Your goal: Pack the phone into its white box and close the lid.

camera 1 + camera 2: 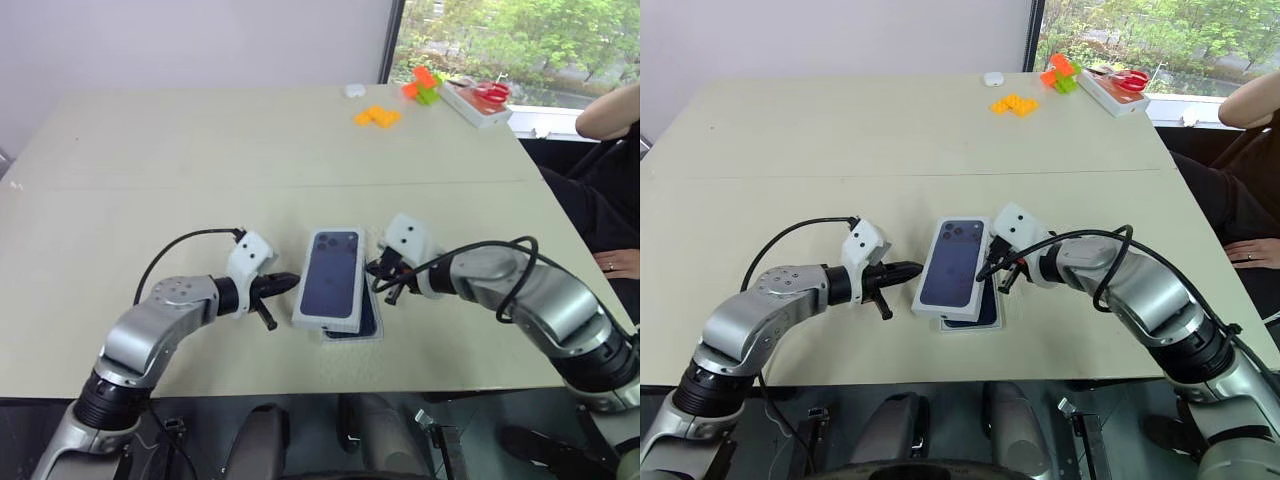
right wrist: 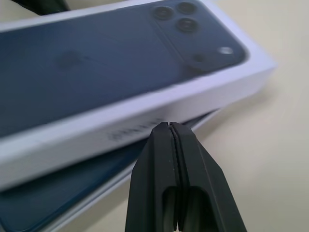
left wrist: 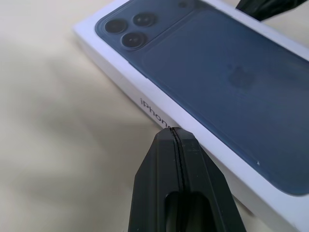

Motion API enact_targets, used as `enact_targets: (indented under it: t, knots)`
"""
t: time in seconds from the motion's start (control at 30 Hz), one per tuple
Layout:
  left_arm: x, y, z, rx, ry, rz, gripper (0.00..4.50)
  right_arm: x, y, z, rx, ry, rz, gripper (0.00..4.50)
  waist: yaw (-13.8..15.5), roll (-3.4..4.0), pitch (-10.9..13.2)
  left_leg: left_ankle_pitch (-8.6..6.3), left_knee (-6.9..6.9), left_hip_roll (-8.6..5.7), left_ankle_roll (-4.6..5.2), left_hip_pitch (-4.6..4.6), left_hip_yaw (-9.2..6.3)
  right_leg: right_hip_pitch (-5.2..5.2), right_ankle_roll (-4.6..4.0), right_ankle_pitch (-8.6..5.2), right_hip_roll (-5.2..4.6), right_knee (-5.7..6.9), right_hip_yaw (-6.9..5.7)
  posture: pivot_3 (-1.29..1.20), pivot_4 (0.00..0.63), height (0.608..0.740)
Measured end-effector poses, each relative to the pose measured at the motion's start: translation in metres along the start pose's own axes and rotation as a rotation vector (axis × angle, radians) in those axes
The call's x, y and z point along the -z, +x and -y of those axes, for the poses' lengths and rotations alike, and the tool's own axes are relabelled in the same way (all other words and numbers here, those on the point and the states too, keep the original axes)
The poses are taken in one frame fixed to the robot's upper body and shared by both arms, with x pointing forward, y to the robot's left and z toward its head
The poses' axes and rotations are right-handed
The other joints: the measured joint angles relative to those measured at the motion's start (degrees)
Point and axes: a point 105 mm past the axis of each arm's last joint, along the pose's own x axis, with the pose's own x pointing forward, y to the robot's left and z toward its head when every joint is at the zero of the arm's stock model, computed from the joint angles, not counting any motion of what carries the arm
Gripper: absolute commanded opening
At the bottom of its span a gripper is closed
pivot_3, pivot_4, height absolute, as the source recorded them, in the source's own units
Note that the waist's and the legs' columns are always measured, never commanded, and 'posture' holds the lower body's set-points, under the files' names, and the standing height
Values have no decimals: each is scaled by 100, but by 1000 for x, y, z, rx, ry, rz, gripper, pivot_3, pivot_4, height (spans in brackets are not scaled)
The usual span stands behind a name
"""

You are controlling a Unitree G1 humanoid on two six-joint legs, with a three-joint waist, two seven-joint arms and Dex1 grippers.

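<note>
One lid point(image 1: 328, 278) is seen askew over one box point(image 2: 111, 191) holding one phone point(image 2: 63, 205), mid-desk point(image 1: 150, 170). Left gripper point(image 1: 290, 281) and right gripper point(image 1: 376, 268) flank it, jaws pressed together, empty.

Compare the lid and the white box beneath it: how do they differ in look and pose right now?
The lid shows a printed dark phone with camera lenses on its outer face; the white box is plain white at the rim, with the dark phone lying inside. The lid sits on top, skewed and offset, not seated; the white box lies flat on the table, its right edge and near corner uncovered. Both are shallow white rectangles of similar footprint.
</note>
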Motion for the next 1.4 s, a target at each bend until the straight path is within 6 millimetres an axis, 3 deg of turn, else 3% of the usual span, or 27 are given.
enact_targets:
  t: [0.4,1.4]
  knots:
    - [-5,2,18,83,-28,22,0,6,-6,2,11,-8,-21,23,-4,0,0,0,1,-2,0,2,1,1,4,3,1,1,1,0,150,732]
    - [2,2,29,157,-39,-28,0,17,-10,-7,-41,-35,-59,23,0,-1,0,0,2,-6,0,5,1,2,3,3,5,4,1,0,150,732]
